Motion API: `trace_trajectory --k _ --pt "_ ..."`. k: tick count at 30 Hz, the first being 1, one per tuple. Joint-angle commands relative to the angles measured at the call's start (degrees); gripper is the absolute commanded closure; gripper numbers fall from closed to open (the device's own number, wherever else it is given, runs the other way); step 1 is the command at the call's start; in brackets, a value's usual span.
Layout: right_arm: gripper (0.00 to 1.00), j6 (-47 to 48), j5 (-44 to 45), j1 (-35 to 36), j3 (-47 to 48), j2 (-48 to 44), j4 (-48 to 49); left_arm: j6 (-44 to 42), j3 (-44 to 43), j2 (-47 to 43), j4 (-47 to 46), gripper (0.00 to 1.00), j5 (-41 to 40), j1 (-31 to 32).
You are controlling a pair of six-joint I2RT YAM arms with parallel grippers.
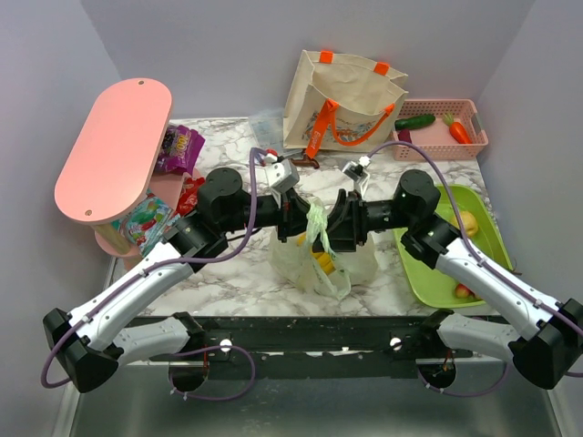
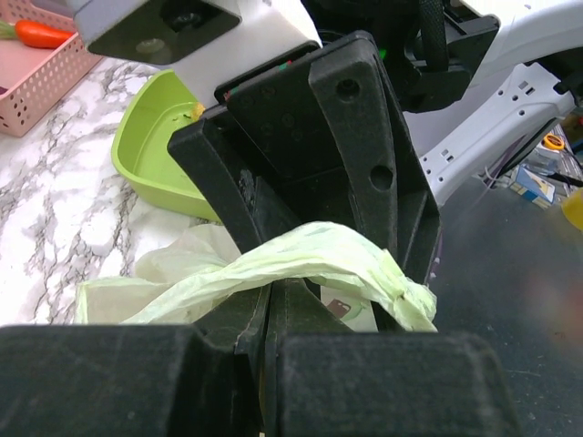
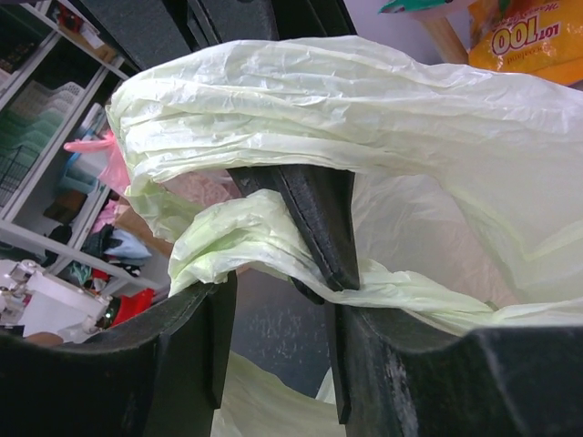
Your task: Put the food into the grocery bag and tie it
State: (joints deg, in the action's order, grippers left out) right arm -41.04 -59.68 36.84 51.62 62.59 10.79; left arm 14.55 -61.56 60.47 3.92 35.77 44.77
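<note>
The pale green grocery bag stands mid-table, and yellow food shows through its side. Both grippers meet just above it. My left gripper is shut, pinching a twisted bag handle at its tips. My right gripper is open, with a clear gap between its fingers. A twisted handle strand lies across its fingertips, and the left gripper's black finger pokes in over the right-hand one. Bag plastic fills the view behind.
A green tray at the right holds a yellow fruit and a small reddish one. Behind stand a canvas tote and a pink basket with cucumber and carrot. A pink shelf with snack packets stands at the left.
</note>
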Motion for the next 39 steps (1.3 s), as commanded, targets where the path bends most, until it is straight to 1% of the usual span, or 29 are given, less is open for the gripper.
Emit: trace_trajectory --k 1,5,8,13,15,19,22,27,30,35,37,39 --pt "0.5 1.12 1.29 1.6 -1.14 -0.46 3.29 0.63 -2.86 0.99 1.01 1.0 -0.61 0.36" --pt "0.47 1.44 0.57 1.92 -2.02 -1.22 4.59 1.44 -5.96 2.67 5.13 1.0 -2.17 0.35" --pt "0.45 2.49 1.15 1.92 -1.89 -1.55 4.07 1.79 -6.43 2.99 5.99 1.0 -2.37 0.41" --pt "0.3 2.88 3.39 2.2 -1.43 -1.76 4.92 2.83 -5.61 2.35 5.04 1.0 -3.15 0.51" --pt "0.27 3.2 4.45 2.49 -1.18 -1.68 5.0 3.23 -5.7 2.46 4.95 1.0 -3.74 0.51" --pt "0.27 5.0 8.28 3.36 0.18 -1.17 2.57 4.37 -6.5 2.89 5.63 1.0 -5.18 0.75" --pt "0.27 5.14 11.93 4.15 0.33 -1.23 2.54 5.2 -6.73 3.01 5.82 1.0 -6.28 1.11" --pt "0.26 4.9 17.76 6.48 0.16 -1.76 3.47 5.89 -6.51 2.82 5.97 1.0 -8.45 1.9" --pt "0.26 3.55 20.11 8.38 -0.69 -2.03 5.77 6.1 -6.73 2.57 6.27 1.0 -9.69 2.28" --pt "0.26 3.41 27.23 11.77 -1.05 -1.79 6.29 6.55 -7.0 2.21 6.91 1.0 -11.81 2.83" --pt "0.27 2.8 29.65 12.75 -1.41 -1.6 7.05 6.72 -6.82 1.95 6.83 1.0 -12.4 3.08" --pt "0.31 2.09 31.5 13.84 -1.93 -1.4 8.18 6.81 -6.49 1.68 6.81 1.0 -12.95 3.3"
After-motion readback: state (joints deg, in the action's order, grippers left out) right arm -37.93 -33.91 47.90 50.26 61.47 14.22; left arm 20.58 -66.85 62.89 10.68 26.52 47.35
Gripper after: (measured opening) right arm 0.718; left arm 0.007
